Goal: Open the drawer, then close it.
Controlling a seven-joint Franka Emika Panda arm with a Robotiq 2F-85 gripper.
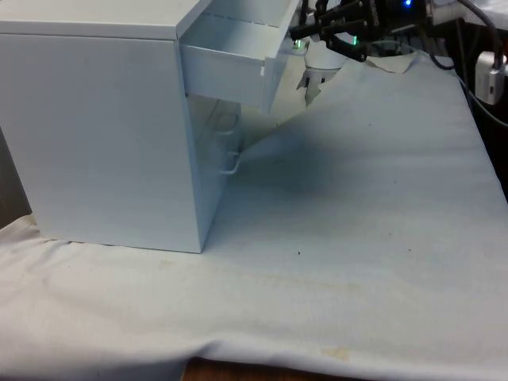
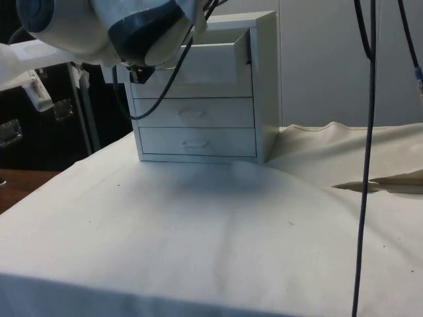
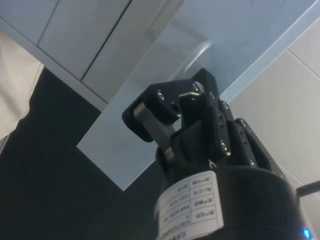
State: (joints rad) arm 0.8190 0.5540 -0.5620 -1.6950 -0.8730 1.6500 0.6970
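Note:
The white chest of drawers stands at the front view's left, and its top drawer is pulled well out. From the side the same drawer juts forward above three shut ones. My black gripper is right at the drawer's front panel, by its upper edge. In the wrist view the gripper has its fingers together with nothing between them. The drawer's metal handle lies just beyond the tips. In the side view the arm hides the gripper.
The middle drawers and the bottom drawer are shut, with handles sticking out. Black cables hang in front of the side camera. The white cloth has a raised fold at the far side.

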